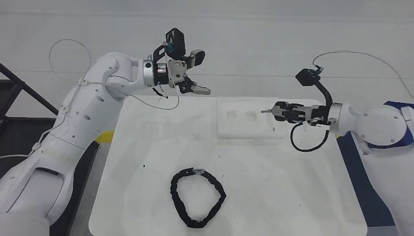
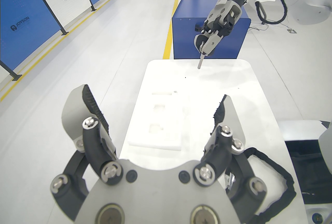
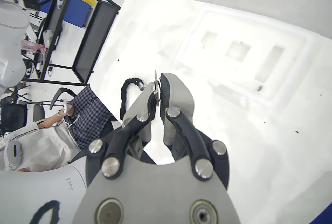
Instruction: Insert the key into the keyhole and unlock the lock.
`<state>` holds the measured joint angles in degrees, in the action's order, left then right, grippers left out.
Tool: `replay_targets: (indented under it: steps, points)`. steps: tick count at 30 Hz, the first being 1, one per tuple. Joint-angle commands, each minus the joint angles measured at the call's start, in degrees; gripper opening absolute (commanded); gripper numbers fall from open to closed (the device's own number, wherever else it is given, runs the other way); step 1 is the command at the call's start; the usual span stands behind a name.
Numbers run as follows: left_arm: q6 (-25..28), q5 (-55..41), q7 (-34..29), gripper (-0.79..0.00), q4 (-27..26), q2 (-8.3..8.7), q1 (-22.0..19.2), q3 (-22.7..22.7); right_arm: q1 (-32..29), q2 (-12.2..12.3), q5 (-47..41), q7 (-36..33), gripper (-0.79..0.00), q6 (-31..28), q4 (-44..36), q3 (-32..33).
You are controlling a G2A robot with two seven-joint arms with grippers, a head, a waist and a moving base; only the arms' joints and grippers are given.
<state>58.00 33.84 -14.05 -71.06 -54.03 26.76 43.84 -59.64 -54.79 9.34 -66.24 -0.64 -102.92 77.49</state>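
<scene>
A black fabric-covered chain lock point(image 1: 197, 197) lies in a loop on the white table point(image 1: 291, 191), near its front, with the metal lock body point(image 1: 198, 171) at the loop's far side. My right gripper point(image 1: 274, 112) hovers at the table's right side, beside the foam tray, shut on a small metal key point(image 3: 156, 90) whose blade point(image 2: 200, 62) sticks out past the fingertips. My left gripper point(image 1: 199, 88) is held high near the middle of the table's back edge, open with nothing between its fingers point(image 2: 93, 108). Part of the chain lock point(image 2: 272, 175) shows behind the left gripper.
A white foam tray point(image 1: 249, 119) with several rectangular recesses sits at the table's back centre, between the two grippers. A black metal rack point(image 3: 85, 35) stands off the table's left side. A blue cabinet point(image 2: 207, 35) stands beyond the right end.
</scene>
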Motion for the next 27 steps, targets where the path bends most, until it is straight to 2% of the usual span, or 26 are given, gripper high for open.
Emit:
replay_targets:
  steps: [1, 18, 23, 27]
  points:
    - [0.0, 0.0, 0.0, 0.0, 0.0, 0.0, 0.0, 0.0, -0.8, 0.1, -0.6, 1.2, -0.785, -0.8, 0.0, 0.6]
    - [-0.7, 0.7, -0.3, 0.0, -0.4, 0.01, 0.3, 0.0, -0.8, 0.1, -0.6, 1.2, -0.785, -0.8, 0.0, 0.6]
    - [-0.7, 2.4, -1.6, 0.0, -2.6, 0.59, 3.8, 0.6, -0.8, 0.1, -0.6, 1.2, -0.785, -0.8, 0.0, 0.6]
    - [0.0, 2.3, -2.2, 0.0, -3.6, 1.39, 8.9, 0.9, -0.8, 0.1, -0.6, 1.2, -0.785, -0.8, 0.0, 0.6]
